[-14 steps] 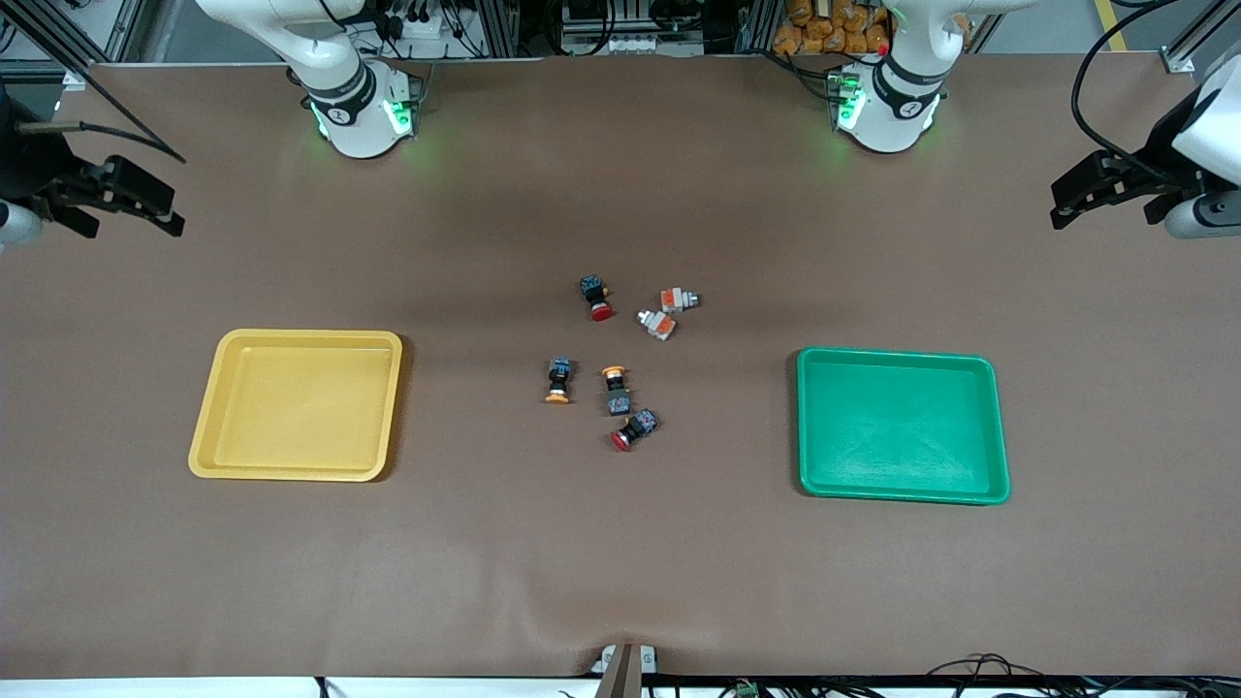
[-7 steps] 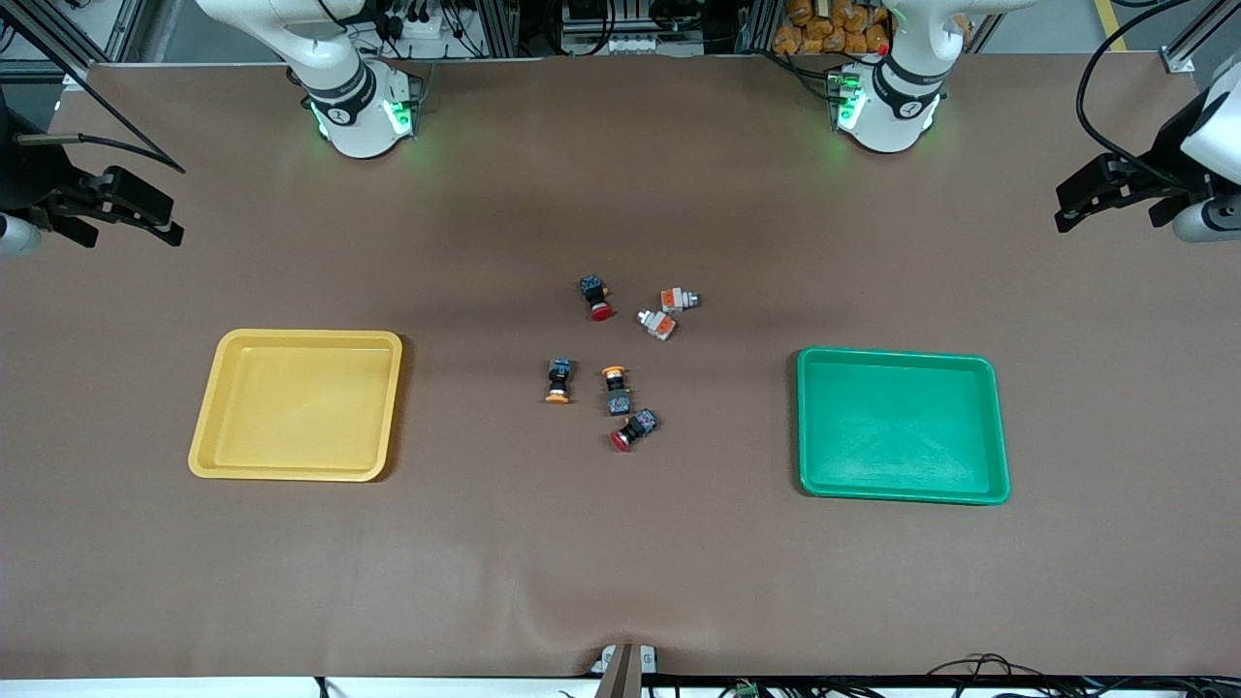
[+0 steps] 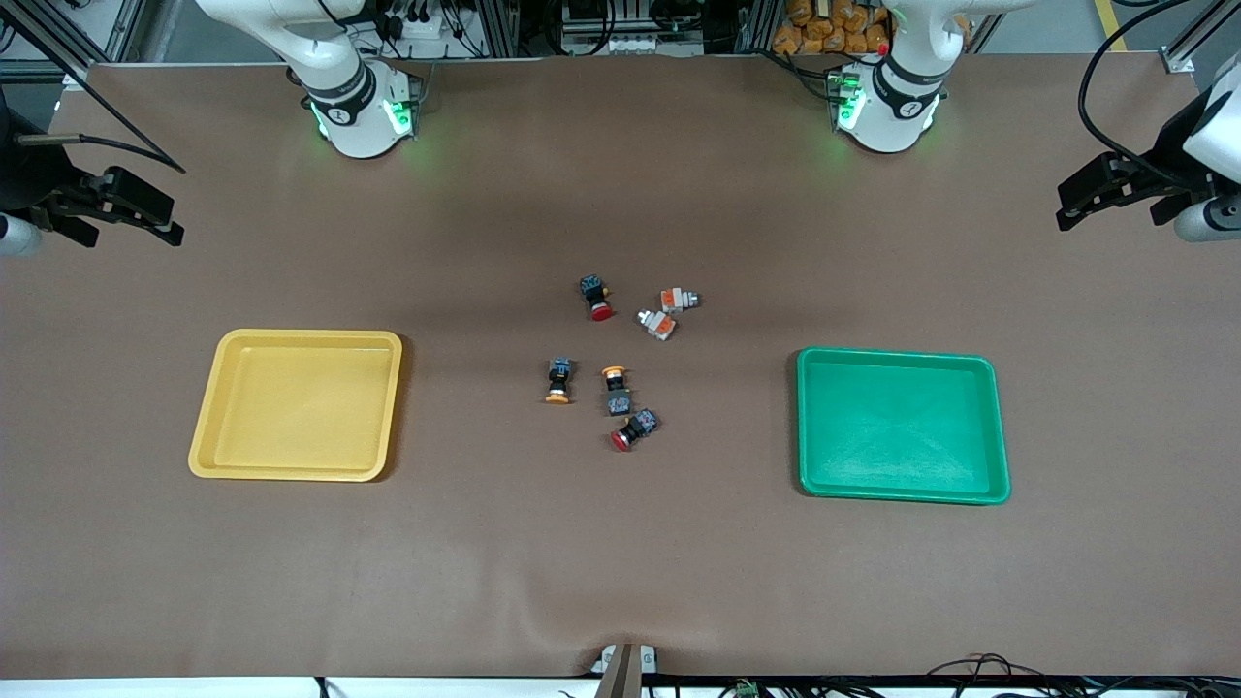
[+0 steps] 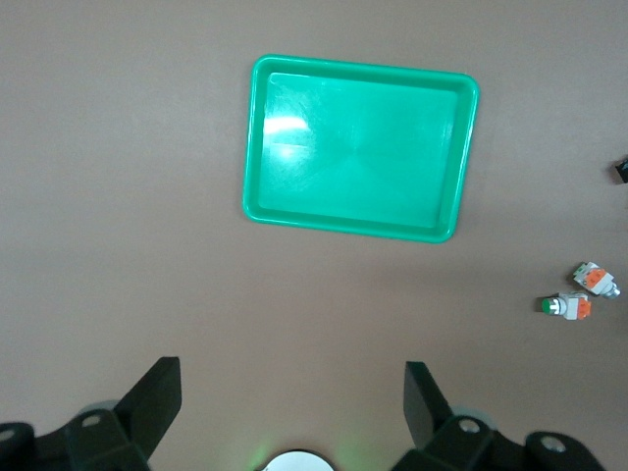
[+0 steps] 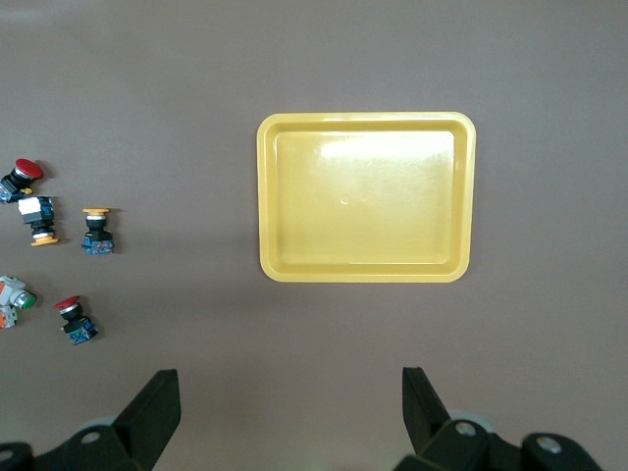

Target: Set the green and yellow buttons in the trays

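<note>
Over the right arm's end of the brown table (image 3: 620,562) hangs the right gripper (image 3: 121,204), fingers (image 5: 157,407) spread wide, nothing between them, well apart from every button. Below those fingers sits the shallow yellow plastic tray (image 3: 296,404), bare inside. Moving along to mid-table: a black-bodied switch with an orange-yellow cap (image 3: 557,380) lies beside its twin (image 3: 615,388). Farther from the front camera lie two whitish-grey switches with orange sections (image 3: 657,324) (image 3: 679,300), just beside each other. Two red-capped black switches (image 3: 596,297) (image 3: 633,429) share the cluster. All of them lie on the table, none in a tray. Next, the shallow green plastic tray (image 3: 902,425), also bare. Over the left arm's end hangs the left gripper (image 3: 1115,189), fingers (image 4: 157,402) parted wide on nothing, the green tray below them.
</note>
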You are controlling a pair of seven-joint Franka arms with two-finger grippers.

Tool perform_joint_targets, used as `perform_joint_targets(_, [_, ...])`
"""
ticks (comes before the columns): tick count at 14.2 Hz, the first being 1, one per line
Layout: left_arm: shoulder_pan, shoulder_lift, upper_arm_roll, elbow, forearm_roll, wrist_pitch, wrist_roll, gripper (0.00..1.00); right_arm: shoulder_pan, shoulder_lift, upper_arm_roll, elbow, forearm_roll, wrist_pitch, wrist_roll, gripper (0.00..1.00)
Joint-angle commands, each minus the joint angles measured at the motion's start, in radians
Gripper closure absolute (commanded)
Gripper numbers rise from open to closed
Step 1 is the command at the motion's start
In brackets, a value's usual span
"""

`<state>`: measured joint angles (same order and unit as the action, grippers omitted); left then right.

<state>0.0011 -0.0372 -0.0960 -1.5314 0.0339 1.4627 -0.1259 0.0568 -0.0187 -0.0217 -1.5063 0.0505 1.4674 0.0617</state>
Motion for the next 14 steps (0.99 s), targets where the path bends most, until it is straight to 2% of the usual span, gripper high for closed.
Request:
perform_joint_targets(1, [-0.007,0.026,-0.007,0.007,-0.009,-0.022,-0.008,0.00,-0.020,0.010,0.019,0.023,-0.014,-0.016,0.004,0.00])
perform_joint_targets(4, [-0.016,0.068,-0.069,-0.032,-0.025,0.001,-0.138,0.00,-0.025,0.011,0.019,0.023,-0.015,-0.016,0.004,0.00])
perform_joint_targets(7, [-0.010,0.054,-0.178,-0.203,-0.020,0.169,-0.308,0.00,-0.028,0.010,0.019,0.026,-0.015,-0.015,0.004,0.00])
perform_joint_targets(11, [-0.010,0.040,-0.284,-0.433,-0.019,0.430,-0.337,0.00,-0.026,0.013,0.019,0.026,-0.014,-0.015,0.003,0.00])
perform_joint_targets(14, [-0.013,0.066,-0.323,-0.521,-0.025,0.537,-0.385,0.00,-0.025,0.028,0.019,0.026,-0.014,-0.013,0.001,0.00])
